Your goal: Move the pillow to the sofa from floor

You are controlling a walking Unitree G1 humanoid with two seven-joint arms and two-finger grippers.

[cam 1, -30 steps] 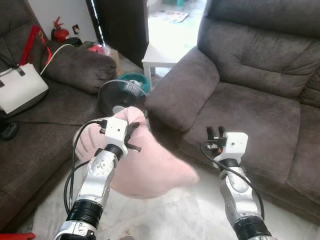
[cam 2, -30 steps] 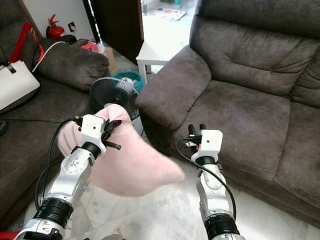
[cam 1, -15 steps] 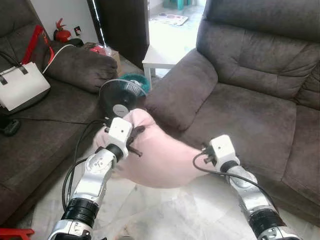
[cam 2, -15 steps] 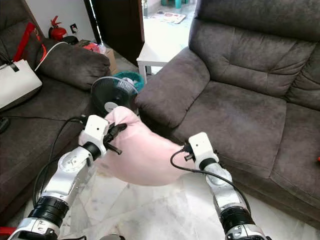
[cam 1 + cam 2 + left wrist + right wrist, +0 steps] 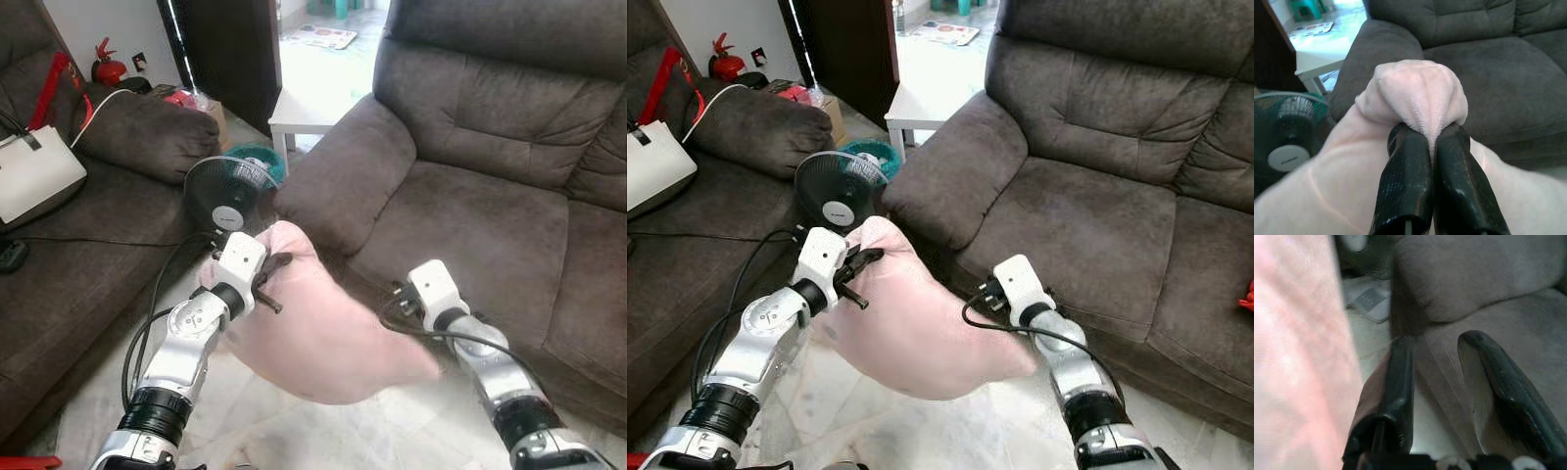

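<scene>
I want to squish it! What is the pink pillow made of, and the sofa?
The pink pillow looks like soft fleece: matte, fuzzy, and bunching into folds where the left gripper pinches it. The sofa seems to be brownish-grey suede-like fabric, matte with a brushed, patchy sheen.

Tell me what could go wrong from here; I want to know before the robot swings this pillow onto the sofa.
1. The left gripper pinches only a bunched corner of the pink pillow, so the fabric could slip out.
2. The right gripper is open beside the pillow, not gripping it, so the hanging bulk may sag or swing.
3. The standing fan is close behind the pillow; a swing could knock it before the sofa is reached.
</scene>
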